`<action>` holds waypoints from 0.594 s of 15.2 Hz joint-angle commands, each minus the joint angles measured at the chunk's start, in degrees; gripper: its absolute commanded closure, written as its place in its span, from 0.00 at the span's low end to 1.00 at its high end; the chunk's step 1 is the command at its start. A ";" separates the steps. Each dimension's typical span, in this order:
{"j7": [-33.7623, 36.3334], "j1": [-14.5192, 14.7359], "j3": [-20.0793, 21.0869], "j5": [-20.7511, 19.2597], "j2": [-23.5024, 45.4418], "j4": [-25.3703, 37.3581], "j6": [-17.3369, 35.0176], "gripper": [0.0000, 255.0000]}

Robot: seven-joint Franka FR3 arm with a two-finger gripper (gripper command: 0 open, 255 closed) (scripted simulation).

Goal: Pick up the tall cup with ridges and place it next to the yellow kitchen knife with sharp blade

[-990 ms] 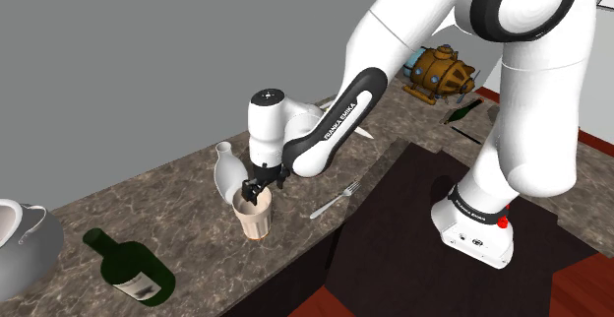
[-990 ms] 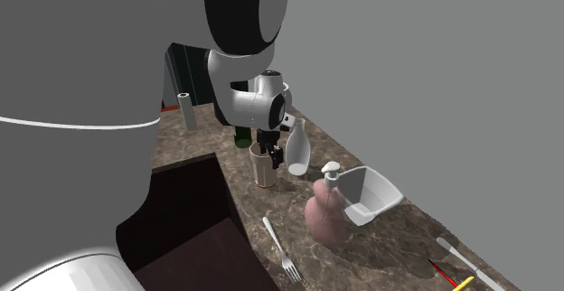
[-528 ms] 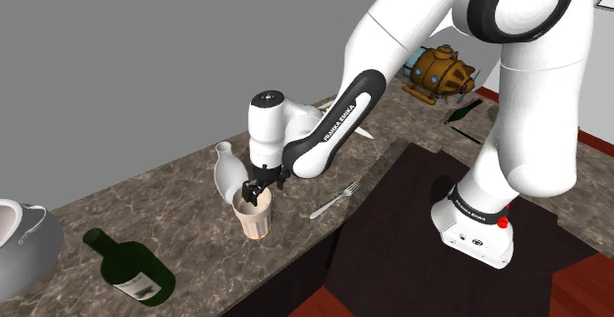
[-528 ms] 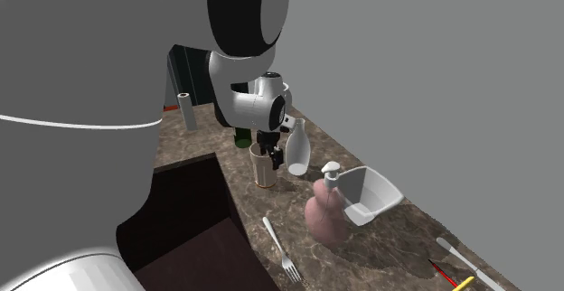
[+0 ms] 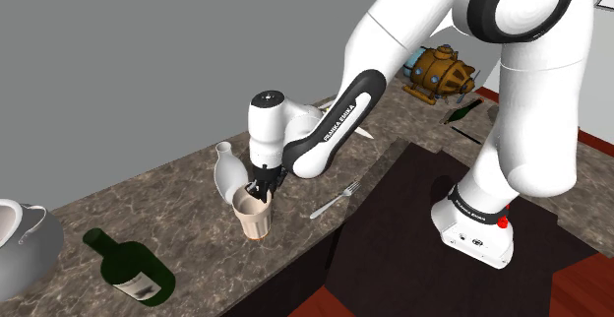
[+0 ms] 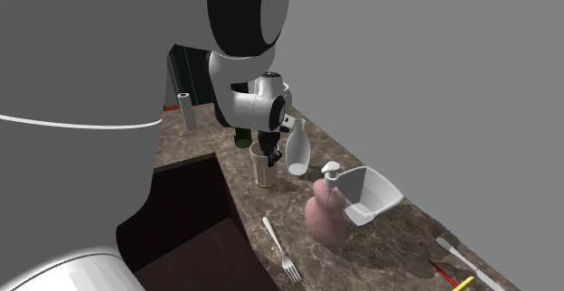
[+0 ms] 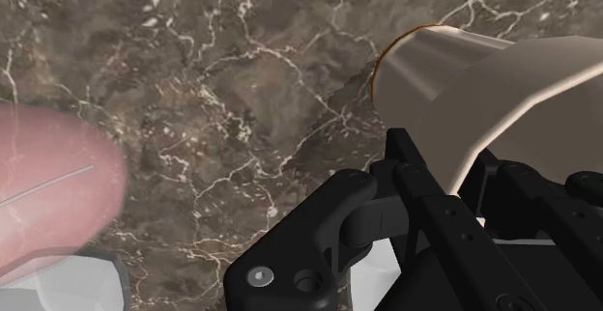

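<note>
- The tall, ridged beige cup (image 5: 255, 219) stood upright on the brown marble tabletop (image 5: 177, 217), centre-left in the shoulder view, just beside a white bottle (image 5: 226, 172).
- The black tool (image 5: 258, 189) sat at the cup's rim (whether it gripped, I could not tell).
- The yellow-handled knife (image 6: 463, 283) lay in the second exterior view's lower right corner, well apart.

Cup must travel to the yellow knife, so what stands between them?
Second exterior view: a pink soap dispenser stands between cup and knife, a white tub beside it.
</note>
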 commanded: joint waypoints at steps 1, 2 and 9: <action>0.00 -0.01 -0.02 0.00 0.03 0.02 0.03 1.00; 0.01 0.00 -0.02 0.00 0.03 0.01 0.04 1.00; -1.55 -1.48 1.90 2.49 -4.56 -0.27 -4.12 1.00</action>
